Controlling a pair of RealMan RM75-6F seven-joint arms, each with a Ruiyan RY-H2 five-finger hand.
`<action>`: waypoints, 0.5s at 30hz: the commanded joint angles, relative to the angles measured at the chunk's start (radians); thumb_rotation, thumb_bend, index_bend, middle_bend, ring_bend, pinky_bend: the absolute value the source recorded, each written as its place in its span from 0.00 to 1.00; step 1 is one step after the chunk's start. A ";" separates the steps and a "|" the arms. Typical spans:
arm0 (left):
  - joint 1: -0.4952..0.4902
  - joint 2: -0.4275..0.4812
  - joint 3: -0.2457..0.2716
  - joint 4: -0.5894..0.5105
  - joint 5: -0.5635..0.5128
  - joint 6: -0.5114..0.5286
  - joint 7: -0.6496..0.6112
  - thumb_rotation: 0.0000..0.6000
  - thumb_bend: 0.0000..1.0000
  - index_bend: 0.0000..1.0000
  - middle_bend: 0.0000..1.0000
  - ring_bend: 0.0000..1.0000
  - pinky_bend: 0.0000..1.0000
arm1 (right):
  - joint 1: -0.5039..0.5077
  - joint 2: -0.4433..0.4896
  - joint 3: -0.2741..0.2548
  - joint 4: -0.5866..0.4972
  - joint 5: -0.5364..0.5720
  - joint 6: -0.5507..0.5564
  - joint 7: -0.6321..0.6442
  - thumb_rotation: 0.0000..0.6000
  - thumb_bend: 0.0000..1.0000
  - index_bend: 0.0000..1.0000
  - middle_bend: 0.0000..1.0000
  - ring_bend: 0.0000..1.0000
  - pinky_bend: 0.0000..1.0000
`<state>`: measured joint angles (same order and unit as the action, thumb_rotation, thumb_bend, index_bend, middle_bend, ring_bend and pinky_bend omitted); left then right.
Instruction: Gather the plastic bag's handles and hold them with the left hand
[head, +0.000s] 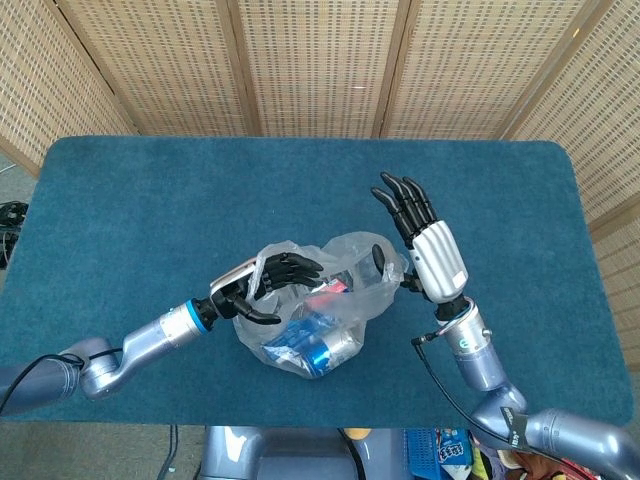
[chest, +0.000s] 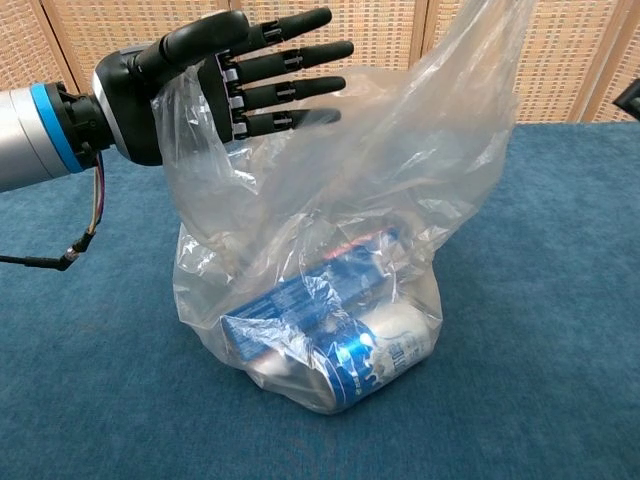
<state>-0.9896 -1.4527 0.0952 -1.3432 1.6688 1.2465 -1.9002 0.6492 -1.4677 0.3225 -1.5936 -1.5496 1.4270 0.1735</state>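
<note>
The head view looks steeply down on the whole tabletop (head: 150, 190) from above. The chest view sits low and close, facing the screen (chest: 380, 20) behind. Both share the bag (head: 330, 300).

Clear, crinkly plastic bag (chest: 330, 240) sits upright mid-counter with its mouth open. One handle (chest: 195, 110) is up at 10 o'clock, the other (chest: 480, 50) is pulled up toward 1 o'clock.
</note>
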 joint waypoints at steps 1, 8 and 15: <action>0.014 -0.007 -0.023 -0.021 -0.025 -0.020 0.063 1.00 0.01 0.24 0.21 0.17 0.16 | 0.000 0.018 -0.002 -0.040 -0.001 -0.011 -0.009 1.00 0.60 0.00 0.01 0.00 0.00; 0.016 -0.019 -0.055 -0.053 -0.045 -0.057 0.156 1.00 0.01 0.24 0.21 0.17 0.16 | 0.030 0.032 -0.001 -0.103 -0.015 -0.052 -0.059 1.00 0.60 0.00 0.01 0.00 0.00; 0.017 -0.018 -0.084 -0.099 -0.048 -0.080 0.208 1.00 0.01 0.24 0.21 0.17 0.16 | 0.081 0.023 0.035 -0.134 0.011 -0.104 -0.156 1.00 0.60 0.00 0.01 0.00 0.00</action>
<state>-0.9736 -1.4708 0.0142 -1.4386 1.6204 1.1684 -1.6952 0.7159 -1.4415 0.3470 -1.7234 -1.5482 1.3393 0.0373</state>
